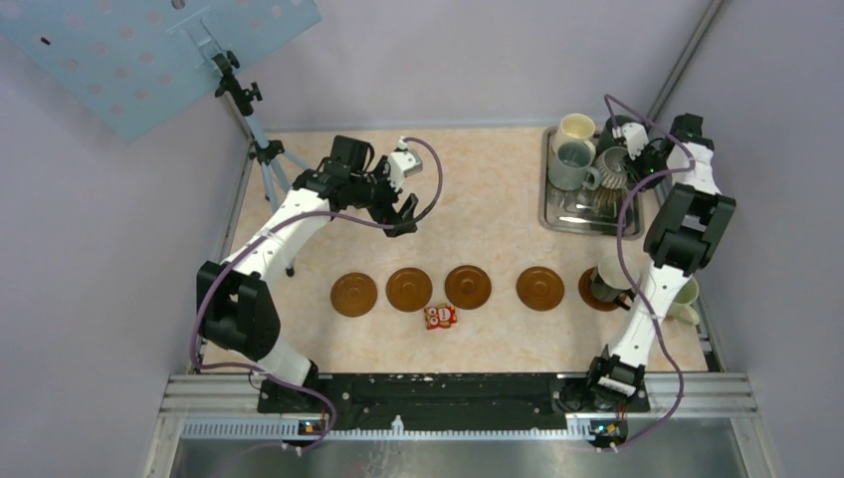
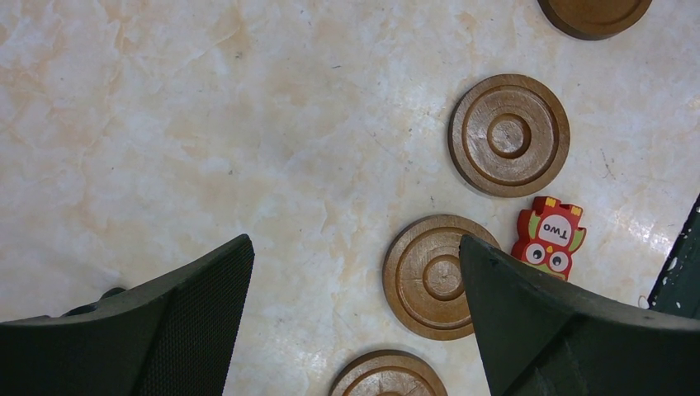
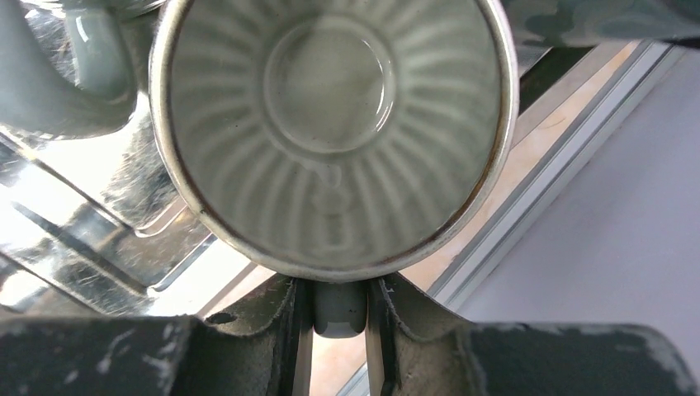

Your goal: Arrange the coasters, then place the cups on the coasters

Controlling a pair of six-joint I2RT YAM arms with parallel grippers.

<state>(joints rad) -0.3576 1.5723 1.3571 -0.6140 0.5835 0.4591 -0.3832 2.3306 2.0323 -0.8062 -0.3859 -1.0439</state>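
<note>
Several brown coasters [image 1: 468, 287] lie in a row across the table's middle. The rightmost coaster [image 1: 589, 299] bears a dark cup [image 1: 607, 282]. The metal tray [image 1: 557, 214] at the back right holds a cream cup [image 1: 575, 129], a blue-grey cup [image 1: 570, 165] and a ribbed grey cup [image 1: 612, 165]. My right gripper [image 3: 339, 289] is shut on the handle [image 3: 339, 309] of the ribbed grey cup [image 3: 330, 132], over the tray [image 3: 99, 239]. Behind the row, my left gripper [image 1: 403, 214] hangs open and holds nothing. Its wrist view looks down on four coasters [image 2: 508, 134] [image 2: 429, 276] [image 2: 388, 378].
A small red owl packet [image 1: 440, 317] [image 2: 550, 236] lies just in front of the coaster row. A pale green cup [image 1: 687, 299] stands by the right arm near the table's right edge. A tripod [image 1: 261, 149] with a blue panel stands at the back left.
</note>
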